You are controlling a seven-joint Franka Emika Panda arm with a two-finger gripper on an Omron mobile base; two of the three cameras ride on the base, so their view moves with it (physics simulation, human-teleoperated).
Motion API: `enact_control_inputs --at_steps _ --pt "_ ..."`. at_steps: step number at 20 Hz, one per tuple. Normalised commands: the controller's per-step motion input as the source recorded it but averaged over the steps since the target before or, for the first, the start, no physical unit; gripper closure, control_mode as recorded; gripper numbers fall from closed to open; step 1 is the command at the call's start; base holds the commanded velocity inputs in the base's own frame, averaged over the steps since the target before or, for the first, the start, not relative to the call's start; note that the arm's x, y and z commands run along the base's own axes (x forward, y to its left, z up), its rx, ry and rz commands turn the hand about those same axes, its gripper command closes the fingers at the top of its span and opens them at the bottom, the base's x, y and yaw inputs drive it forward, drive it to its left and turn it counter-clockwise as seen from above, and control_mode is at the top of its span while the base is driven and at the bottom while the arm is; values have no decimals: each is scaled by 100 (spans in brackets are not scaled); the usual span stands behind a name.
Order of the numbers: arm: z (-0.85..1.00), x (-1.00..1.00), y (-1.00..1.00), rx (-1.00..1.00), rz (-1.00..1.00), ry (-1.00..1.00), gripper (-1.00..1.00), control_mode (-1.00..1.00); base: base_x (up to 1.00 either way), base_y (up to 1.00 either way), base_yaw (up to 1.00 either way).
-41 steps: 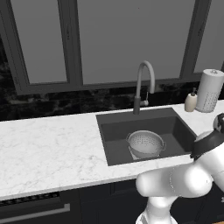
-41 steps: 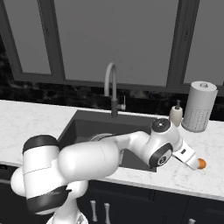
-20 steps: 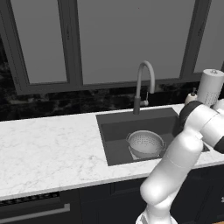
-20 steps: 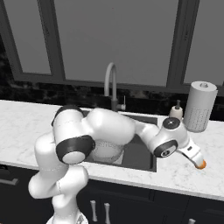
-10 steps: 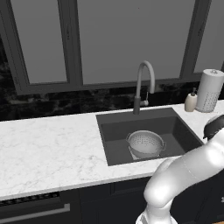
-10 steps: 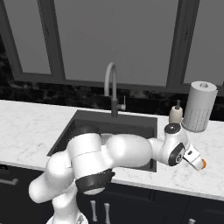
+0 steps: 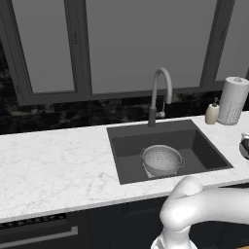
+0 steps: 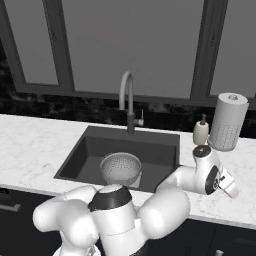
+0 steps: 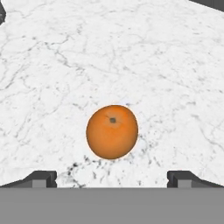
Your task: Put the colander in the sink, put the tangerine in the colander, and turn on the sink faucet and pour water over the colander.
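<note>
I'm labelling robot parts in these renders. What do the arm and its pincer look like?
The arm is glossy white, built of rounded, bulbous links with dark joint bands. No cables or markings show. The pincer has two small dark grey, blocky fingertips, set wide apart.

On my white marble counter [image 7: 53,165], a tall white perforated cylinder [image 8: 227,121] stands far right, a small soap bottle [image 8: 201,131] just left of it. Dark windows [image 7: 146,44] run behind.
</note>
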Motion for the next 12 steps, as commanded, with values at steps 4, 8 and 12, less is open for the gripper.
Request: enact_control_inputs --at_steps 4,8,12 --pt "0 1 -25 1 0 2 -100 -100 0 0 0" --pt "0 1 -6 0 0 1 -100 -100 0 0 0" --pt "0 0 0 0 0 3 -100 -100 0 0 0"
